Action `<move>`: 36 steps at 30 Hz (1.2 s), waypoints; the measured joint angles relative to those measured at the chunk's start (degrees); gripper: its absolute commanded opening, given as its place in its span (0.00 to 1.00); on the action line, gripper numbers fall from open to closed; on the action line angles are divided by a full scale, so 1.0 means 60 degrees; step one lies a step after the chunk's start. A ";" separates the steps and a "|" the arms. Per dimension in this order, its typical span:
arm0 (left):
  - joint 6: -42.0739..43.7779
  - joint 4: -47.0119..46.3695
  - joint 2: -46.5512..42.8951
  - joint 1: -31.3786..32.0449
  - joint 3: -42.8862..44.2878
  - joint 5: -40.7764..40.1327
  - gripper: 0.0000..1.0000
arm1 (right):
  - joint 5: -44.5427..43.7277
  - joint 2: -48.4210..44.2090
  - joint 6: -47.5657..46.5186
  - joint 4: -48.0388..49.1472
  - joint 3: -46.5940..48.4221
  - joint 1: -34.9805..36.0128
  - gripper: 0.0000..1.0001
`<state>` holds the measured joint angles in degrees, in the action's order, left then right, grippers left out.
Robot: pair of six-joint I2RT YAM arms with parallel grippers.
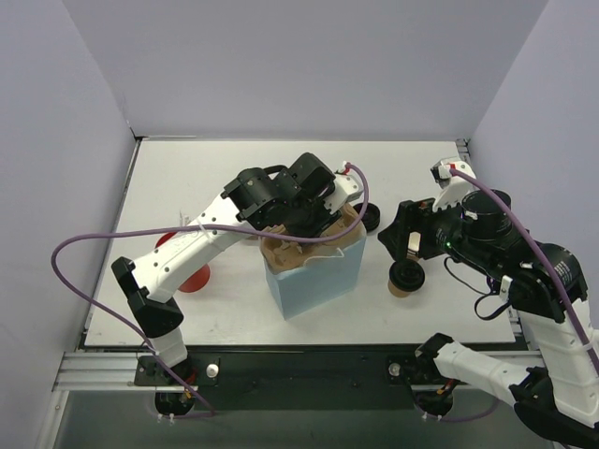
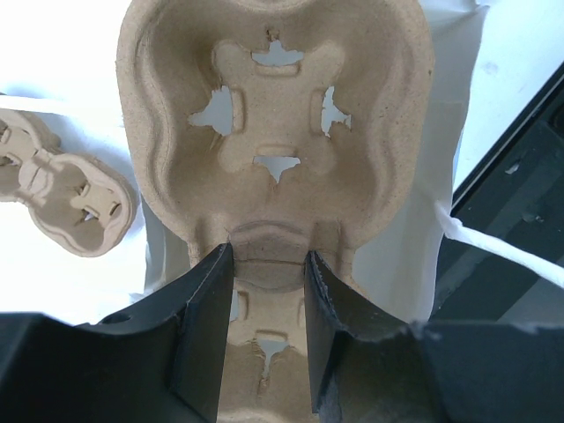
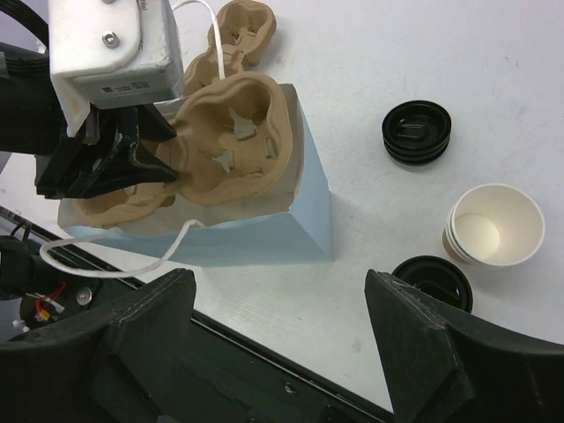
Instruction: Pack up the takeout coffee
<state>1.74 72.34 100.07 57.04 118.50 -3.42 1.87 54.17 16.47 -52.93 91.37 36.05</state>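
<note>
Kraft cups (image 3: 489, 225) stand beside the blue bag (image 3: 308, 211) while my left hand (image 2: 269, 264) pinches the pulp tray (image 2: 273, 115) by its middle, to lower it level; my right hand (image 3: 282, 300) hangs spread.

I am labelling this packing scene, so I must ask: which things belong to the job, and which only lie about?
Job: lidded brown cup, red cup, pulp tray in the left gripper, blue bag.
Lying about: spare tray, stacked black lids, open cups.
</note>
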 measured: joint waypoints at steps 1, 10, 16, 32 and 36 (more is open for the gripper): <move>0.0000 -0.0011 0.0007 0.0000 0.0000 -0.0066 0.29 | 0.0000 -0.0015 0.0000 0.0004 -0.0011 0.0000 0.80; 0.0109 -0.0022 0.0040 0.0004 0.0328 -0.0568 0.29 | -0.0011 -0.0186 0.0026 0.0000 -0.0168 0.0000 0.79; 0.0007 -0.0171 0.0055 0.0120 -0.0076 -0.0463 0.29 | -0.0033 -0.0219 0.0026 0.0000 -0.0240 0.0000 0.79; -0.0295 -0.0663 0.0051 0.0415 -0.1235 -0.0426 0.29 | -0.0095 -0.0237 0.0004 0.0000 -0.0302 0.0000 0.80; -0.0295 -0.0674 0.0055 0.0415 -0.1406 -0.0495 0.28 | -0.0095 -0.0237 -0.0011 0.0000 -0.0302 0.0000 0.80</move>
<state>-0.03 68.29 100.40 59.53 110.06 -6.39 1.30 52.75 16.40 -52.93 89.56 36.05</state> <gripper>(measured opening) 0.433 0.796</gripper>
